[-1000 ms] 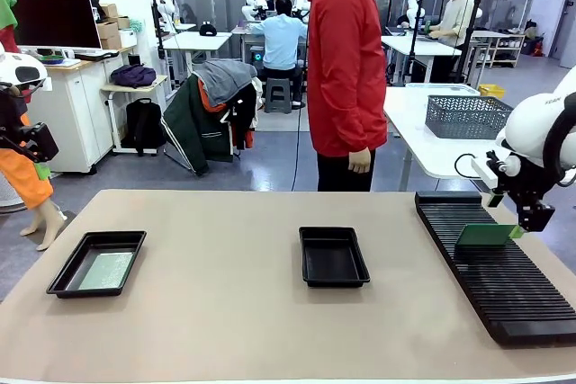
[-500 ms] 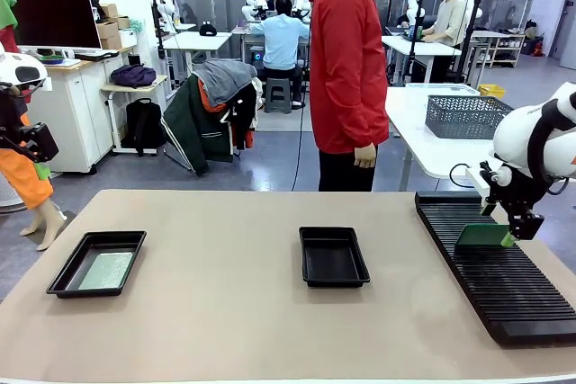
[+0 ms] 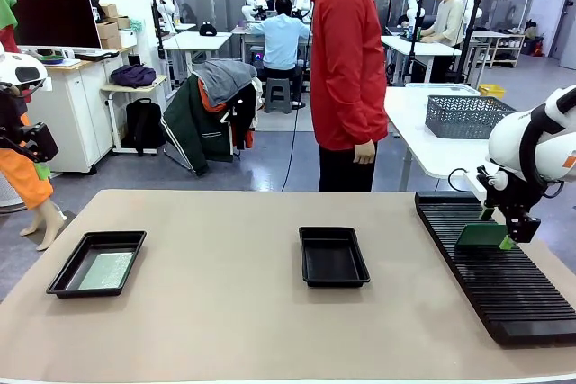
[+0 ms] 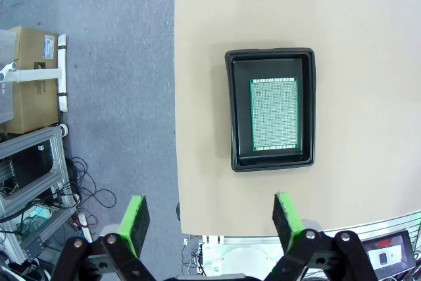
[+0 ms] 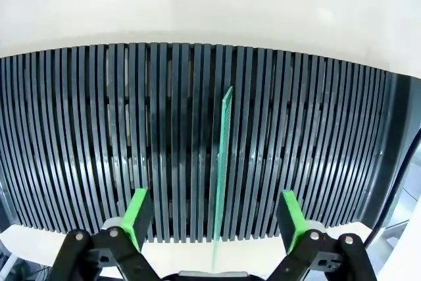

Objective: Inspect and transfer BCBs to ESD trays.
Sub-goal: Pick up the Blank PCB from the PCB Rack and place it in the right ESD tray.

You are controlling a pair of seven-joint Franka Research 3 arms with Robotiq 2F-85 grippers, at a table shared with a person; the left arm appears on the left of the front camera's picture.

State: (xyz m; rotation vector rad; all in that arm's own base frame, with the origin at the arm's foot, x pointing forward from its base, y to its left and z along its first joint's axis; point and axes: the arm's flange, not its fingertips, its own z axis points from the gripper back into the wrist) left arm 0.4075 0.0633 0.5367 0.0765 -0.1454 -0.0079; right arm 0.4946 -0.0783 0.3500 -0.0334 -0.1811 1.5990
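The right gripper (image 5: pixel 214 210) is hanging over the long black ribbed slotted rack (image 3: pixel 504 285) with its jaws standing wide apart, gripping nothing. A thin green rectangular circuit board (image 5: pixel 225 136) is standing on edge in one of the rack's slots, between the two green pads but touching neither. A shallow glossy black plastic tray (image 3: pixel 333 256) is lying empty to the robot's left of the rack. A second black tray (image 4: pixel 230 110), farthest from the rack on that same side, is already holding a board (image 4: pixel 274 114) flat on its floor. The left gripper (image 4: pixel 210 218) is hovering high above that tray, also spread open and empty.

The risk is probably in the pinch. If the pads are closing out of square, the thin board may be tipping in its slot. It may then be scraping or jamming against the rack's ribs during the lift, or swinging in a shallow grip.
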